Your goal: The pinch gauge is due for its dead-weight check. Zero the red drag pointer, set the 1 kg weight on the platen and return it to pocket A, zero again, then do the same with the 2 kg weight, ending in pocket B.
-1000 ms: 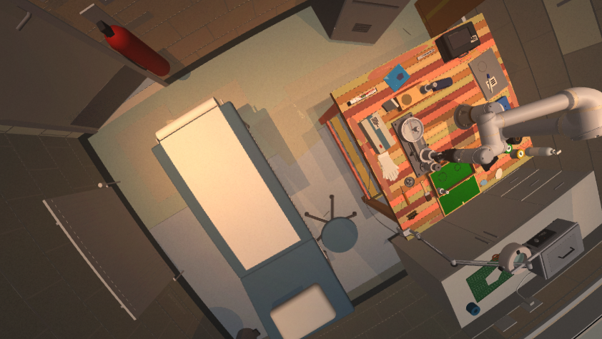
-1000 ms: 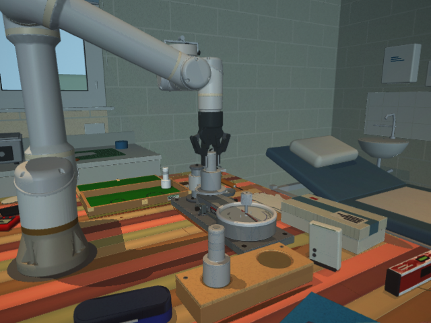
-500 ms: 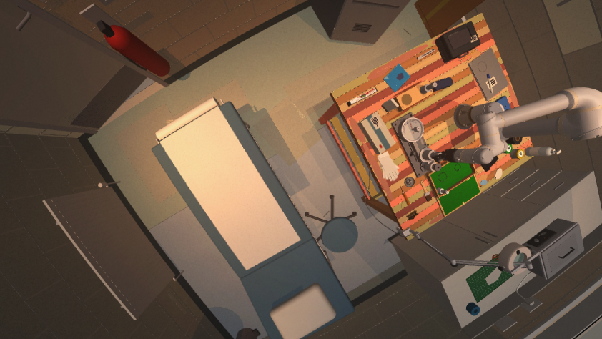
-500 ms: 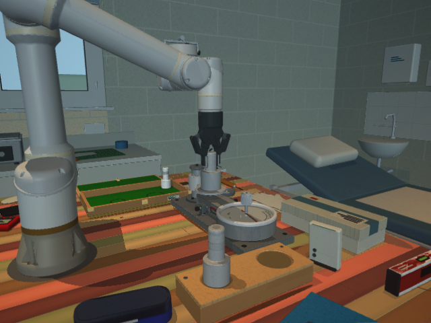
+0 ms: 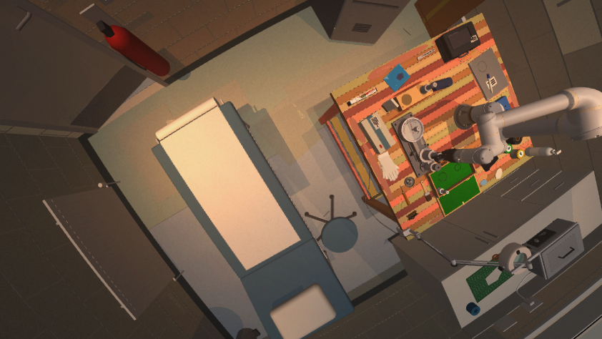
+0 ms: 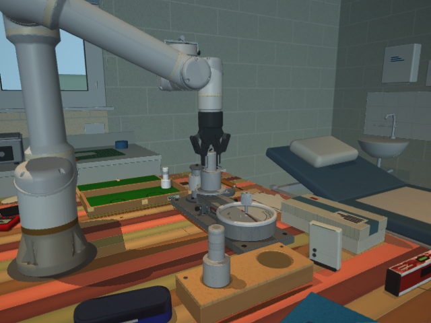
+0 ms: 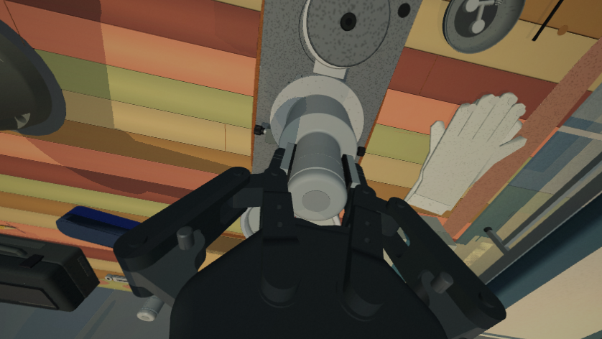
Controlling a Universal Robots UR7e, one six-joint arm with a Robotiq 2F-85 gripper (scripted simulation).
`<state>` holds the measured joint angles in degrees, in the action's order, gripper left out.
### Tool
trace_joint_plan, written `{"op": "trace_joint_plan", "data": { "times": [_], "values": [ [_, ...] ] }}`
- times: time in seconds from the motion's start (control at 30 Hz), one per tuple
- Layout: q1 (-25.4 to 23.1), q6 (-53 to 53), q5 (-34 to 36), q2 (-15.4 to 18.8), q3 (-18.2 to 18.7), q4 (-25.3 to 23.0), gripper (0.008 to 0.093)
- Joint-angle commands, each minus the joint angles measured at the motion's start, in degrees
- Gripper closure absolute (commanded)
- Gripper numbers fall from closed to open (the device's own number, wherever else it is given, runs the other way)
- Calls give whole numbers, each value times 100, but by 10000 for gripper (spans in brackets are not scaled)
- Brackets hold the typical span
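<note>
My gripper (image 6: 210,157) (image 7: 317,168) (image 5: 430,156) points straight down over the pinch gauge's platen (image 6: 211,190) (image 7: 316,113), and its fingers are closed around the stem of a grey stepped weight (image 6: 211,175) (image 7: 316,168) that stands upright on that platen. The gauge's round dial (image 6: 246,216) (image 5: 411,128) lies flat on its grey base plate, with a knob at its centre. In front of it a wooden block (image 6: 243,278) (image 5: 410,99) has two pockets. One pocket (image 6: 275,259) has nothing in it. A second grey weight (image 6: 216,257) stands in the other.
A white cylinder (image 6: 195,177) stands just behind the platen. A green-lined tray (image 6: 130,193) with a small white peg (image 6: 165,178) lies to the left. A white glove (image 7: 467,147) lies beside the gauge, a beige box (image 6: 334,222) to its right, and the arm's base (image 6: 48,208) at the left.
</note>
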<state>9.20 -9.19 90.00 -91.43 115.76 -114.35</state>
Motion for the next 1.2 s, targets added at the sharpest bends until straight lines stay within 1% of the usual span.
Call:
{"op": "trace_joint_plan", "data": {
  "times": [0.0,1.17],
  "values": [
    [1,0,1,-4,-5,-5,582],
    [0,0,1,-3,-1,-1,571]
  ]
}}
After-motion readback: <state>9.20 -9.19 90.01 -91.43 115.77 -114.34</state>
